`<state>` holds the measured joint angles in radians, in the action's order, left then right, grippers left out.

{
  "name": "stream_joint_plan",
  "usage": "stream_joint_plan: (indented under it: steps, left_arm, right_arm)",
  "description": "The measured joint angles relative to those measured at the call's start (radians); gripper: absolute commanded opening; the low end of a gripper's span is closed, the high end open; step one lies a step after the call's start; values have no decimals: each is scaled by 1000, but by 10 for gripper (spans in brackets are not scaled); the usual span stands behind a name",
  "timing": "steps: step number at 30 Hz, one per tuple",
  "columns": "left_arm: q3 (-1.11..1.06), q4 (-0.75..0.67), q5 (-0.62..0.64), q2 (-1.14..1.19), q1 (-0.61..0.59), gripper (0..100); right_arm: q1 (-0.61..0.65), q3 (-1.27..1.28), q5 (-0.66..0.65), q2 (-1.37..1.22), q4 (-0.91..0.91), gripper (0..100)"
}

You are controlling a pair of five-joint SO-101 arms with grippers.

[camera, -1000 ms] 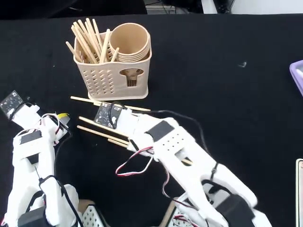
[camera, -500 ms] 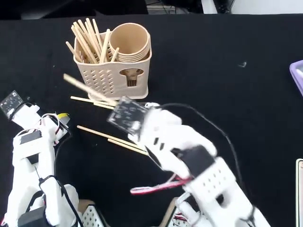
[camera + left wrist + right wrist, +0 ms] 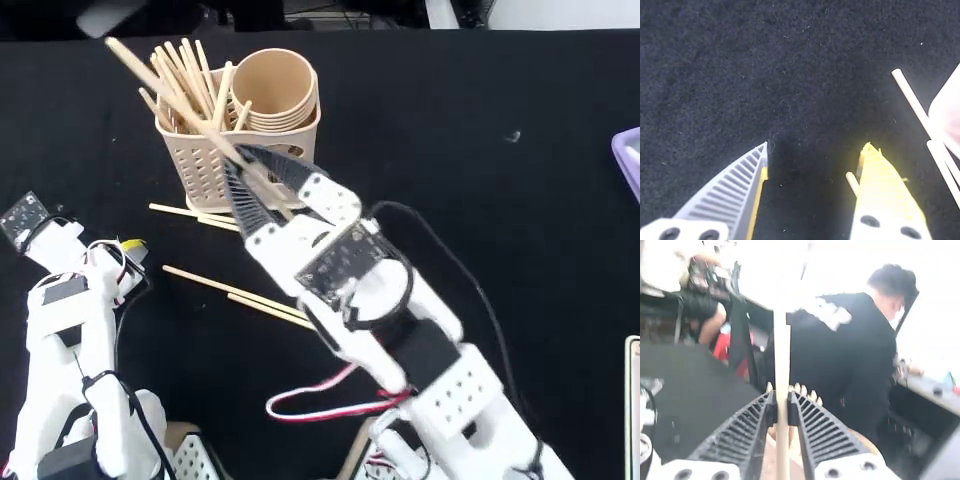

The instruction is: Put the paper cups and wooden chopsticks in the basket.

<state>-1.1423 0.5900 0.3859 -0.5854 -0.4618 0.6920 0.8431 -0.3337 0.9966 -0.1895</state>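
So the right gripper (image 3: 237, 158) is clamping its black jaws tight on one wooden chopstick (image 3: 135, 66), and the right wrist view is showing that stick squeezed dead centre between them. The held stick is slanting up and away over the basket (image 3: 235, 170), with its far end poking out past the basket's back left corner. The right arm is stretching forward from the near edge with its wrist raised, and the gripper is hanging right at the basket's front wall. The left gripper (image 3: 816, 147) is sitting low over the cloth at the near left, fingers spread apart, gripping nothing.

Everything is resting on a black cloth-covered table (image 3: 520, 250), and a purple object (image 3: 628, 160) is peeking in at the right edge.

Counting now:
- One basket.
- One nested stack of paper cups (image 3: 275, 85) sitting in its right side. I can't tell how many cups.
- A bundle of chopsticks (image 3: 190, 80) leaning in its left side, too overlapped to count.
- Loose on the table, what looks like two sticks (image 3: 185, 211) lying just in front of the basket.
- Two more sticks (image 3: 235, 291) lying nearer the arms.
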Motion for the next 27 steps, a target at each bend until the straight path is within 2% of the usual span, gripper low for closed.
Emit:
stream_joint_plan:
  steps: [8,11,19,27]
  left_arm:
    - [0,0,0,0,0,287]
    - [0,0,0,0,0,287]
    - [0,0,0,0,0,287]
    - [0,0,0,0,0,287]
  right_arm:
    - [26,-275,0,-316,216,11]
    - [29,-407,9,-440,232,11]
    - [31,-741,146,-723,235,11]
    - [-6,-852,158,-937,235,11]
